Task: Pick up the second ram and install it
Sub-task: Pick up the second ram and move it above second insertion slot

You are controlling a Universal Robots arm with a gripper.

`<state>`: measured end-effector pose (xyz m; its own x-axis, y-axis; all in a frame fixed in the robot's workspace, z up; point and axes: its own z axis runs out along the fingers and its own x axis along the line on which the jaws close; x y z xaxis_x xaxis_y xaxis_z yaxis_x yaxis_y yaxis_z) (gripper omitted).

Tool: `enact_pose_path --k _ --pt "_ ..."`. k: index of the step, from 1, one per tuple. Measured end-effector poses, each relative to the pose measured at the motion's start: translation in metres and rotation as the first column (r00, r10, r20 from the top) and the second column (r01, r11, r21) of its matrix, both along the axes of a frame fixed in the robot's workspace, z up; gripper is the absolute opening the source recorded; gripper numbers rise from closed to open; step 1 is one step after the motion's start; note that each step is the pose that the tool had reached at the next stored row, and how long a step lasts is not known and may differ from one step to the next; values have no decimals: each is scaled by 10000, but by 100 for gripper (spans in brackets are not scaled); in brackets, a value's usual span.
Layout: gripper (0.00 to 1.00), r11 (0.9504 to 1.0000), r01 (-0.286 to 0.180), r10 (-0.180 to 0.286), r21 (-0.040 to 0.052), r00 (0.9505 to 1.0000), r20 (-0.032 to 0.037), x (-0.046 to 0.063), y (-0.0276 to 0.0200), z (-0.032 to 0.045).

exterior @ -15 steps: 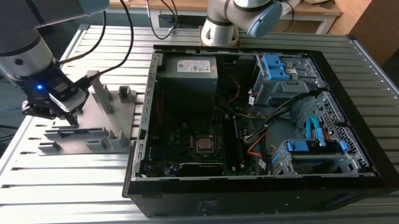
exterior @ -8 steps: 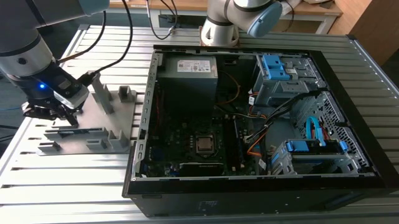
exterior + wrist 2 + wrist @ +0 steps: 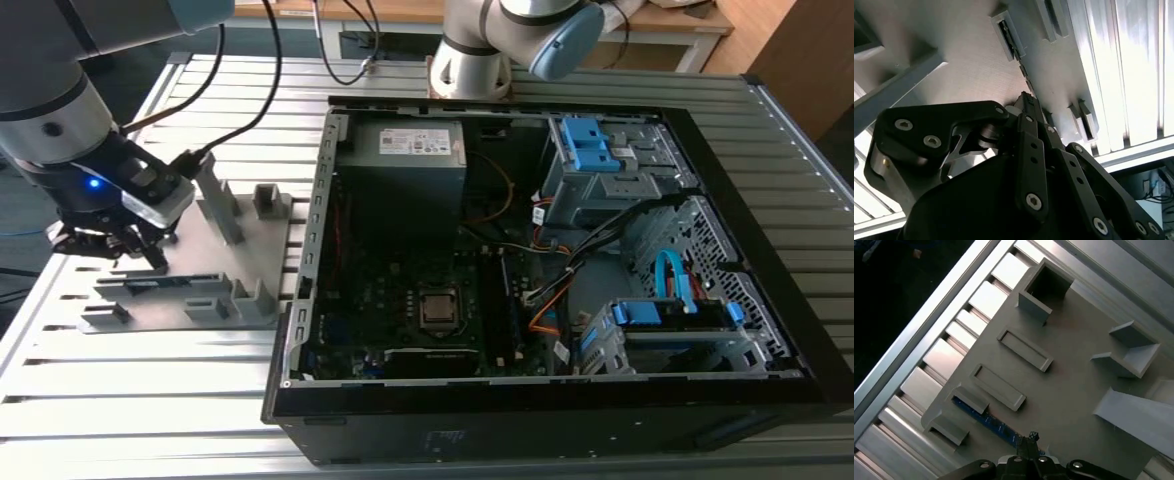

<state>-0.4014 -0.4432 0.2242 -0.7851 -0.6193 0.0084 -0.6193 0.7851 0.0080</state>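
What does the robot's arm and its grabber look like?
The arm is a fat silver-grey tube with pale blue caps at its joints. Its wrist is black with a small blue light, and black cables loop to it. The gripper is black jointed bars dotted with silver screws.

Count: 1 open black metal computer case [image 3: 747, 300]; 1 flat grey plastic fixture plate [image 3: 1074, 405]; 1 thin blue-green memory stick [image 3: 986, 421]; 2 shallow rectangular grey plastic frames [image 3: 1024, 351]; 2 grey robot arms [image 3: 54, 120].
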Motion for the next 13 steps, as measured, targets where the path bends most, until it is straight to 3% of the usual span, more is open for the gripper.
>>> enact_pose_path --k 7,13 --pt "10 9973 -734 734 0 9973 0 0 0 0" --pt "10 9912 -1325 1325 0 9912 -1 0 0 0"
